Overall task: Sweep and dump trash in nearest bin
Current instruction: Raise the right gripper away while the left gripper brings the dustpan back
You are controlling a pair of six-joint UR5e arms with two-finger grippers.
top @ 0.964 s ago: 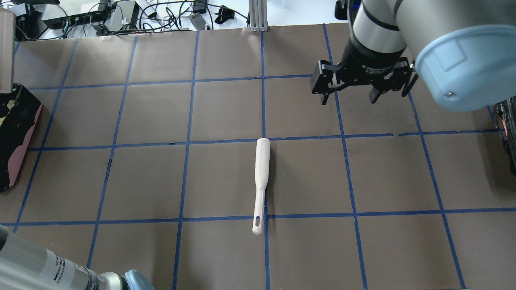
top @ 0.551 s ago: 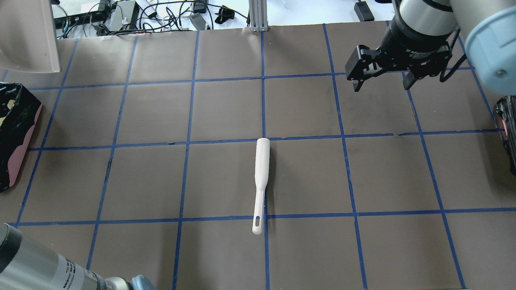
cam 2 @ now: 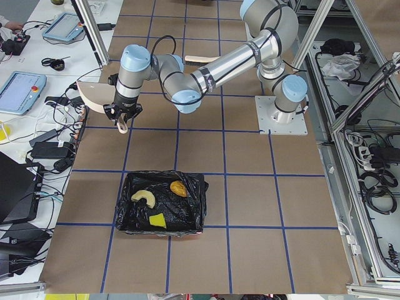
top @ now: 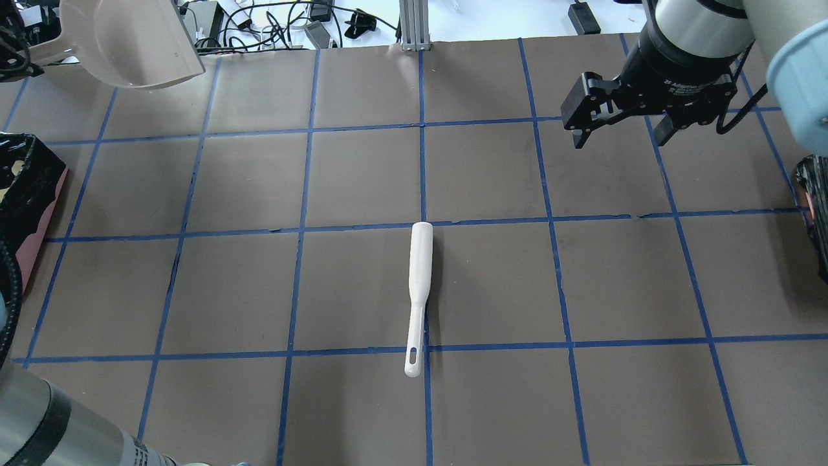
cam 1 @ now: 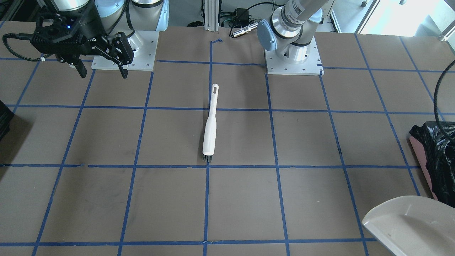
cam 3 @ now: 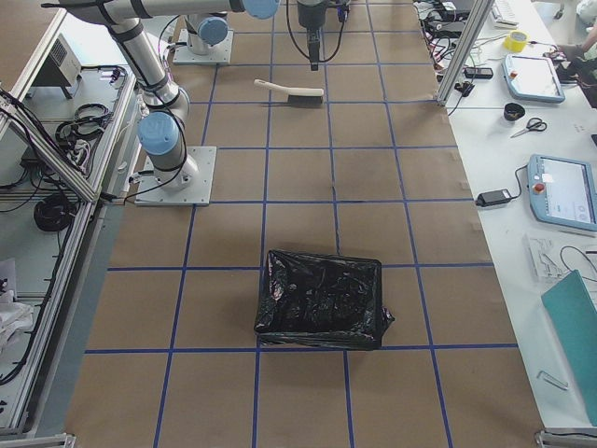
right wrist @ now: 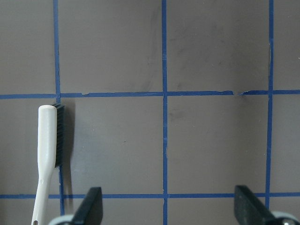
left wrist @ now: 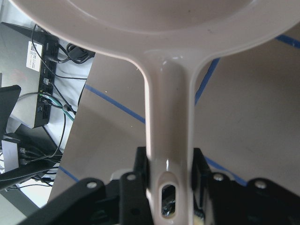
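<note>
While the left hand (left wrist: 168, 176) is clamping the dustpan (left wrist: 166, 108) handle, the right hand (top: 620, 139) is hovering wide open, empty, apart from the brush (top: 419, 278).

Operator: State your work surface.
Unit: I work at one table (top: 362, 181). It is covered in flat brown sheet and ruled into squares by blue tape (top: 356, 227). An aluminium post (top: 414, 26) rises at its far edge, on the midline.
Operator: Surroundings?
Unit: A white bench (cam 3: 504, 159) runs along that far side. It carries tablets (cam 3: 562, 191), scissors (cam 3: 530, 126), a yellow tape roll (cam 3: 514, 41), tangled cables (top: 272, 26) and black power bricks (cam 2: 42, 150). Aluminium frame rails (cam 2: 312, 31) stand behind me. Lighting is even and shadows are soft.
</note>
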